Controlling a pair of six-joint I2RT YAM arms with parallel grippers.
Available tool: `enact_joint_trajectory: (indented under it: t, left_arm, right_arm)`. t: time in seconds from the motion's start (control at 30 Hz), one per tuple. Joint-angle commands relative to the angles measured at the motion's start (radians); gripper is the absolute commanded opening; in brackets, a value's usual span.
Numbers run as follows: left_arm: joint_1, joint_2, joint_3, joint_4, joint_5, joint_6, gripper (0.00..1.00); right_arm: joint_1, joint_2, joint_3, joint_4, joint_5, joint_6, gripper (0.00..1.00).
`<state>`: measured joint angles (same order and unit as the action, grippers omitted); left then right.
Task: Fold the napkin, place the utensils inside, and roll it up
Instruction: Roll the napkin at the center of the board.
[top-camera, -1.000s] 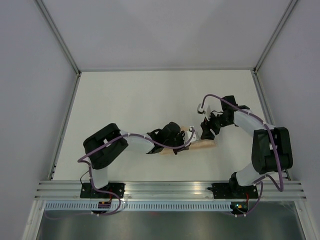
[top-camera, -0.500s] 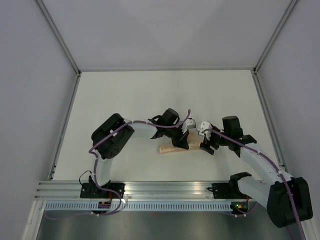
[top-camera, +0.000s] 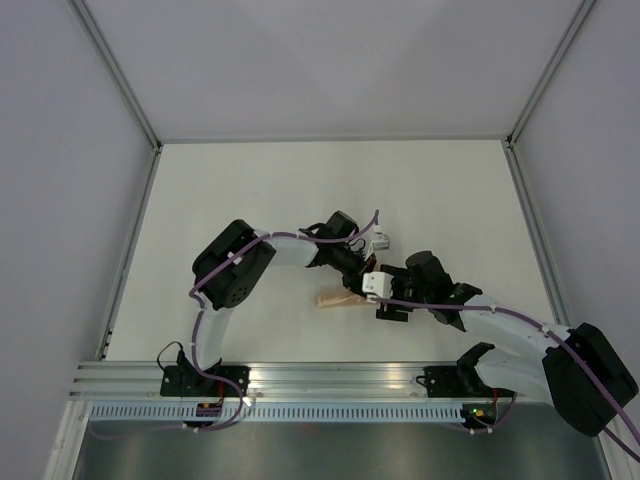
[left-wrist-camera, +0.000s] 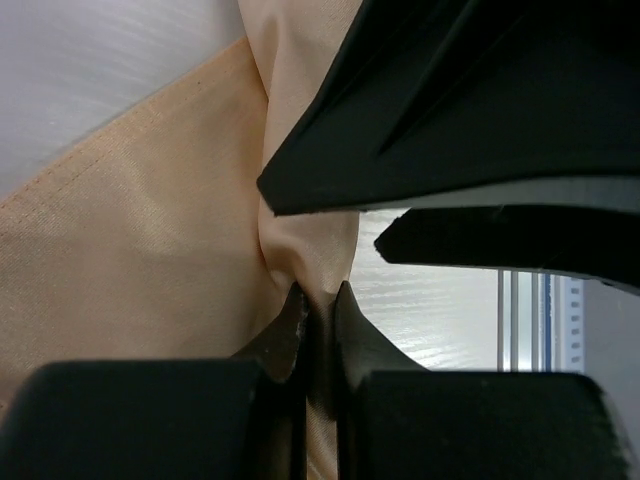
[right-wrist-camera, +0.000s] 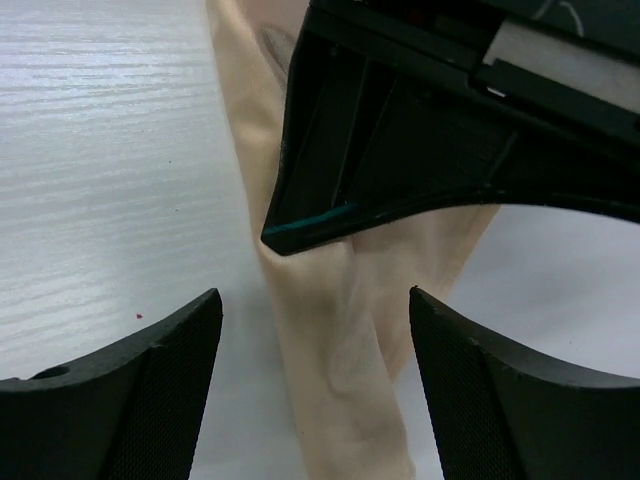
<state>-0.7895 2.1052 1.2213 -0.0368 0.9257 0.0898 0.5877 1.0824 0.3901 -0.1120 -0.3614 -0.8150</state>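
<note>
From above: one peach napkin (top-camera: 335, 299) lies bunched into a narrow strip on the white bench (top-camera: 250, 190), close to the near edge and about midway between the side edges. Two arms meet over its right end. The left gripper (top-camera: 353, 282) comes down onto it from the far side, and the right gripper (top-camera: 384, 308) sits just beside it on the right.

Left wrist view: the left gripper (left-wrist-camera: 320, 290) has its two fingers (left-wrist-camera: 288, 325) almost together, pinching a raised ridge of the napkin (left-wrist-camera: 150, 250) between the tips. The black right gripper (left-wrist-camera: 480, 110) fills the upper right, close over the cloth.

Right wrist view: the right gripper (right-wrist-camera: 315, 300) is spread wide — two fingers (right-wrist-camera: 130, 390), one on each side, with the napkin (right-wrist-camera: 335, 390) running up between them, gripping nothing. The left gripper (right-wrist-camera: 450, 130) looms black across the top, down on the cloth.
</note>
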Motion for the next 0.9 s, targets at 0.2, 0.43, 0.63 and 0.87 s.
enact_joint_trajectory:
  t: [0.2,0.43,0.63,0.87]
  left_arm:
    - [0.001,0.065,-0.011,-0.199,-0.033,-0.010,0.04]
    - [0.003,0.027,-0.013,-0.196,-0.021,-0.013,0.20]
    - [0.001,-0.053,-0.028,-0.144,-0.068,-0.061,0.46]
    - [0.003,-0.186,-0.074,-0.034,-0.188,-0.143,0.51]
  right_arm:
    - [0.073,0.106,-0.010,0.095,0.105,0.008,0.70]
    - [0.073,0.133,0.001,0.055,0.125,0.013,0.32]
    - [0.073,0.125,0.000,-0.009,0.113,0.017,0.10]
    - [0.067,0.154,0.042,-0.080,0.069,0.014,0.05]
